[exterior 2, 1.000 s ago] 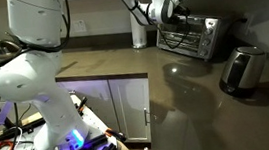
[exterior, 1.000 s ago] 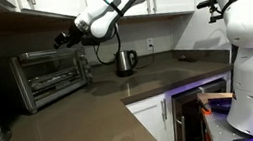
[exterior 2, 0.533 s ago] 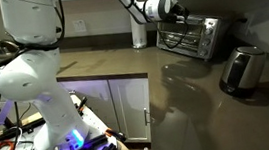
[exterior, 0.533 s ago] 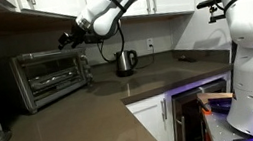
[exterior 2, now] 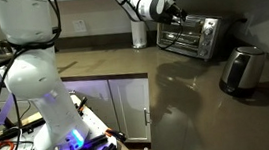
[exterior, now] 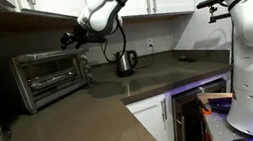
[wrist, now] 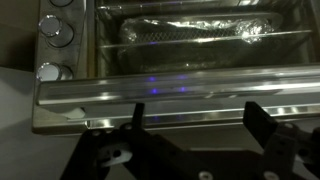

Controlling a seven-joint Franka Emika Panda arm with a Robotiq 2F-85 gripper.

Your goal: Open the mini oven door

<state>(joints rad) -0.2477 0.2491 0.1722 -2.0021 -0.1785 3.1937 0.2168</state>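
The gripper [wrist: 197,128] is wide open and holds nothing. Only the wrist view shows this: its fingers [wrist: 258,122] are spread in front of the mini oven door [wrist: 190,60], which looks shut. Both exterior views place the gripper by the top of the mini oven [exterior: 52,77], at the counter's [exterior: 93,116] far edge. Whether it touches the handle [wrist: 180,96] cannot be told. The wrist view crops one of the oven's sides.

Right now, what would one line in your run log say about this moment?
step: pre-grasp | tool: open, empty, close to door handle | mini oven door: closed | grasp: not yet made
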